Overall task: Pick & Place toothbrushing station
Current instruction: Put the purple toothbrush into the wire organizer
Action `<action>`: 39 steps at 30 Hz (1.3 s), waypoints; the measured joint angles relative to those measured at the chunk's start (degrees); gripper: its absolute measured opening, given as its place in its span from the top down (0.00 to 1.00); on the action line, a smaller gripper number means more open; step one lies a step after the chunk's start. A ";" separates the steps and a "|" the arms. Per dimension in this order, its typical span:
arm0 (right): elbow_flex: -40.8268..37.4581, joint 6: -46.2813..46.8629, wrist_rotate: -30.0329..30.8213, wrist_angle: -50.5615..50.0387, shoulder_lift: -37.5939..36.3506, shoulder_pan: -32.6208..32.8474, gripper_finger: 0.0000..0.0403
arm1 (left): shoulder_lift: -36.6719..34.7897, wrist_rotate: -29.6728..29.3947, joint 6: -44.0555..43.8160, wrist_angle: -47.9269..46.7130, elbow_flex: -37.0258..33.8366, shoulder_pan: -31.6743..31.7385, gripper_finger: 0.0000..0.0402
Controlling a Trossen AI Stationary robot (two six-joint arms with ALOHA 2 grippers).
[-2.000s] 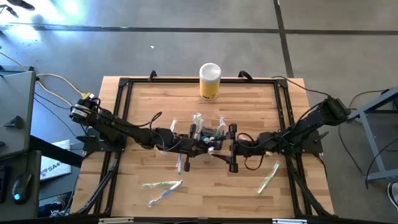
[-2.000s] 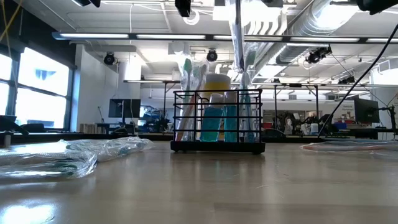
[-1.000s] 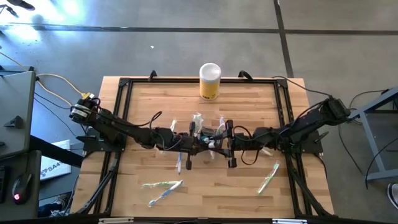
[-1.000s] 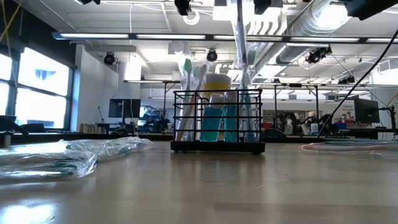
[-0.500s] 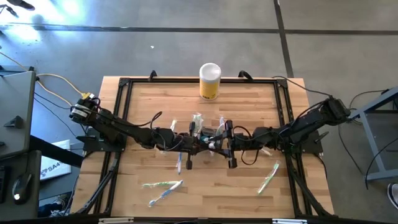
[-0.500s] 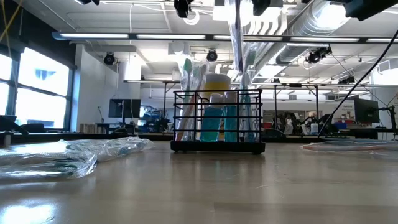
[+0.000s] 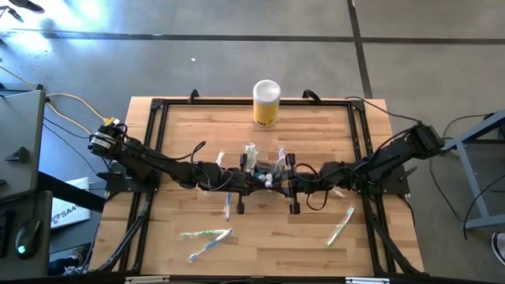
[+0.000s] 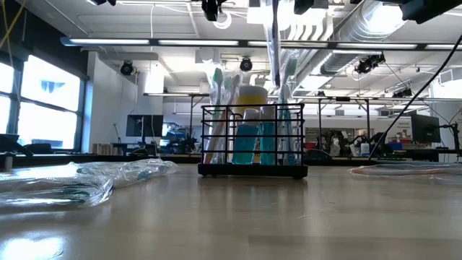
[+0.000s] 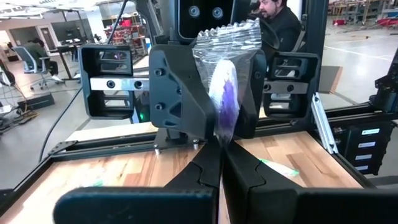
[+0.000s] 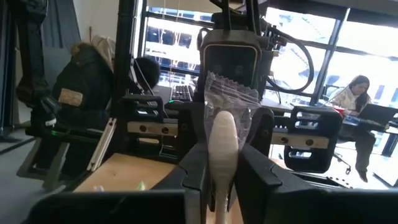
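The toothbrushing station, a black wire caddy (image 8: 253, 141), stands on the table's middle (image 7: 265, 166) with toothbrushes and a blue tube upright in it. Above it a toothbrush in a clear wrapper (image 8: 274, 50) stands upright, its lower end in the air above the caddy. My left gripper (image 7: 259, 178) reaches in level from the table's left and is shut on this wrapper (image 9: 225, 93). My right gripper (image 7: 276, 180) comes in level from the right, facing the left one, and is shut on the same wrapped toothbrush (image 10: 222, 140). My left gripper pinches the wrapper's upper part (image 9: 221, 138) between its two fingers, level from the table's left, across the toothbrush. The wrapped toothbrush stands upright, its top above the fingers. My right gripper pinches the toothbrush at its white head end (image 10: 221, 163) through the wrapper, level from the right, fingers across it.
A yellow cylinder with a white lid (image 7: 267, 102) stands at the far edge. Loose wrapped toothbrushes lie near the front left (image 7: 205, 234) and front right (image 7: 341, 225). A black frame (image 7: 154, 158) borders the tabletop. People show in the room beyond.
My right gripper has rolled a little about its own line and its fingers have closed in on the wrapped toothbrush that my left gripper holds. The toothbrush has stayed upright over the caddy.
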 joint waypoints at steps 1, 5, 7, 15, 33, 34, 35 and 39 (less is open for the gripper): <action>0.00 -0.34 0.02 -0.17 0.00 0.00 0.89 | 0.00 -0.03 0.00 -0.01 0.00 0.00 1.00; 0.07 -1.23 0.13 -1.13 0.00 0.00 0.89 | 0.02 -0.31 2.85 -0.09 0.00 -0.06 0.99; 0.07 -2.57 0.14 -1.51 0.00 0.01 0.89 | 0.02 -0.31 3.84 -0.05 0.00 -0.09 0.97; 0.07 -6.37 3.02 -1.55 -0.29 2.48 0.89 | 0.06 0.40 4.33 -0.02 0.00 -0.13 0.76; -0.02 -22.10 38.79 3.23 -0.63 15.26 0.89 | -0.92 2.58 -1.26 -7.35 0.00 -0.12 0.36; -0.02 -22.58 38.80 3.17 -0.63 15.66 0.89 | -1.18 1.31 -1.29 -8.40 0.06 -0.13 0.36; -0.02 -22.96 38.97 3.13 -0.63 15.97 0.89 | -1.93 -0.16 -1.45 -10.80 0.03 -0.14 0.36; -0.04 -26.38 46.46 2.70 -0.73 17.14 0.89 | -4.15 -3.27 -4.75 -16.91 0.07 -0.47 0.36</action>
